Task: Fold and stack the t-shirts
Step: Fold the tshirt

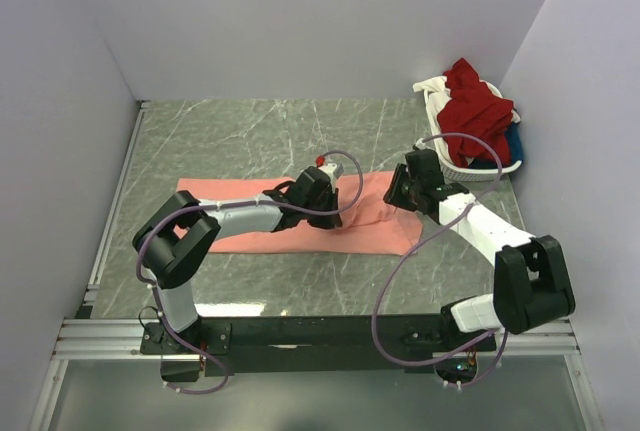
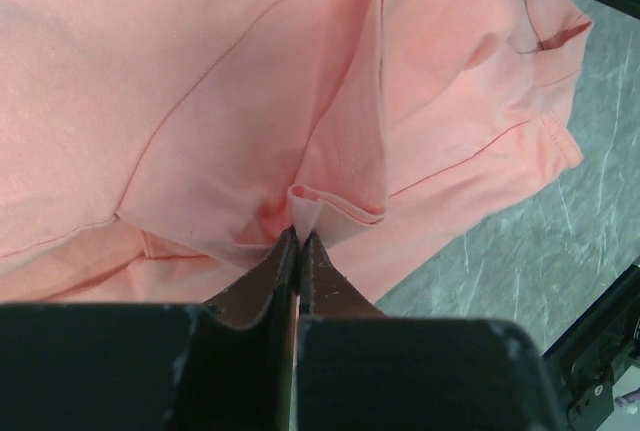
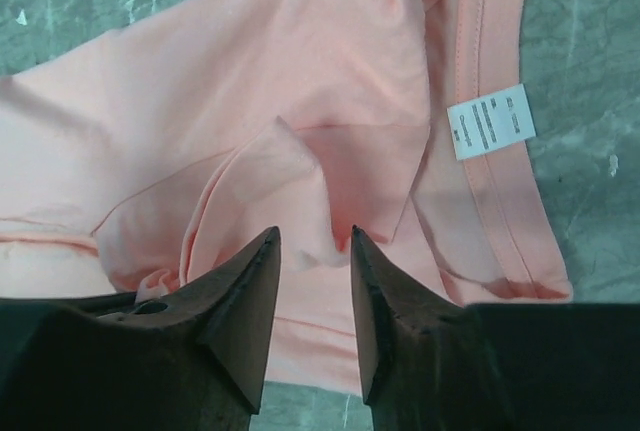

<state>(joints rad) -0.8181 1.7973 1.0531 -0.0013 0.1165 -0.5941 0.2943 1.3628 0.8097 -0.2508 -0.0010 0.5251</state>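
Left of the basket point(image 1: 436, 121), pinching a ridge of the salmon-pink t-shirt point(image 1: 220, 191) in the left hand point(image 2: 299, 238), presumably for folding, with the right hand point(image 3: 315, 241) narrowly parted above it.

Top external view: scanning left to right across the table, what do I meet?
Left gripper, shut on the salmon-pink t-shirt → right gripper, open over it → white basket holding the dark red t-shirt.

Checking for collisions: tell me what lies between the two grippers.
Wrinkled cloth of the salmon-pink t-shirt fills the gap between the left gripper and the right gripper; the top view shows it.
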